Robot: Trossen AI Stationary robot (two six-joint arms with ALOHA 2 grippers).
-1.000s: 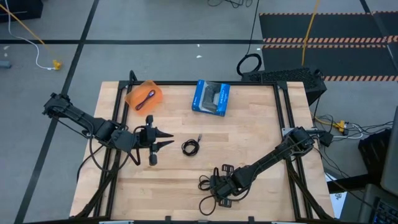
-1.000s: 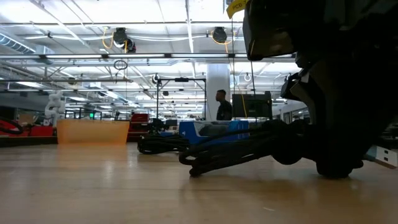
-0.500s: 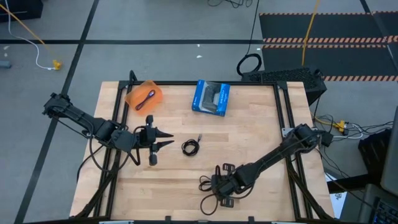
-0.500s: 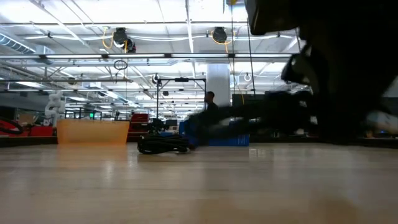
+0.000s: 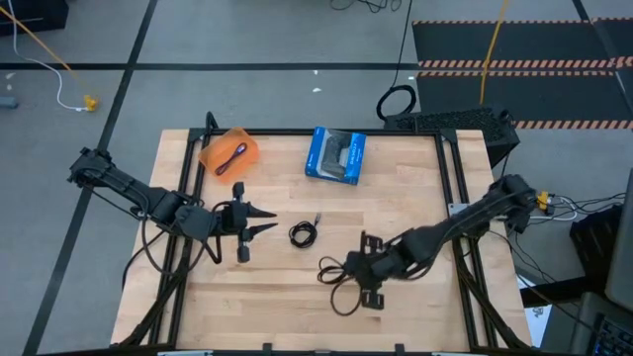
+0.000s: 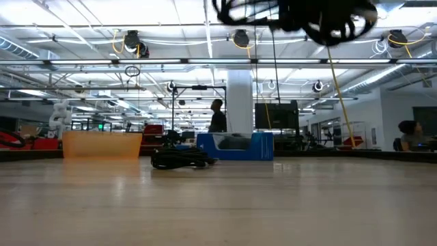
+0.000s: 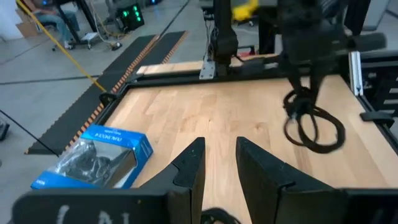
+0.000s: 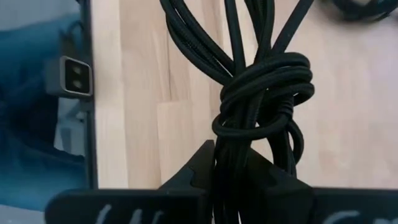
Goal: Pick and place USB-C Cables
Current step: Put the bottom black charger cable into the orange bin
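Observation:
My right gripper hangs over the table's near middle, shut on a black USB-C cable, a knotted bundle of loops. In the low view this cable is high above the tabletop. My left gripper waits open at the left-middle; its fingers point across the table. A second black coiled cable lies flat just right of it, also visible in the low view. The blue-purple cable lies in an orange tray. My right gripper pinches several strands of the black cable between its two fingers, just beside the knot. The fingers come from above, pointing down. The bundle is lifted clear, and its loops hang slack below the gripper.
A blue box sits at the table's far middle, right of the orange tray. Black frame rails run along the table's sides. Bare wood lies between the box and the right gripper. People show in the room beyond.
My right gripper has risen from the tabletop near the near edge and moved a little toward the far and right side, staying shut. The black cable went up with it, from lying on the wood to hanging clear. The left arm kept still.

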